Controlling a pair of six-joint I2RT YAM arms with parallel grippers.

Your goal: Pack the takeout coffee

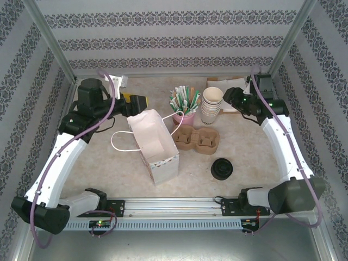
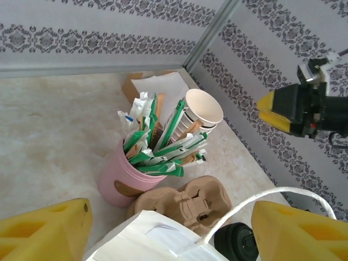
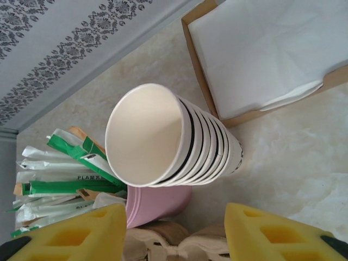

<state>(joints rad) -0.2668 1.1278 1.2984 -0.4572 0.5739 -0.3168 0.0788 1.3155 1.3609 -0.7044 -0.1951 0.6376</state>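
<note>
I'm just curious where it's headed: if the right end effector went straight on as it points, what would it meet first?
Probably the cup stack, which lies straight ahead of the right end effector; how far is unclear.

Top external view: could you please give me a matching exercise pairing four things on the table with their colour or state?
Things:
1. takeout coffee
2. paper bag
3. cup carrier
4. pink holder

Descriptions:
A. brown, lying flat, holes empty
B. white, standing open, with a string handle
C. black-lidded, standing on its own
D. stuffed with green and white wrapped sticks

Pairs: 1-C, 2-B, 3-A, 4-D.
</note>
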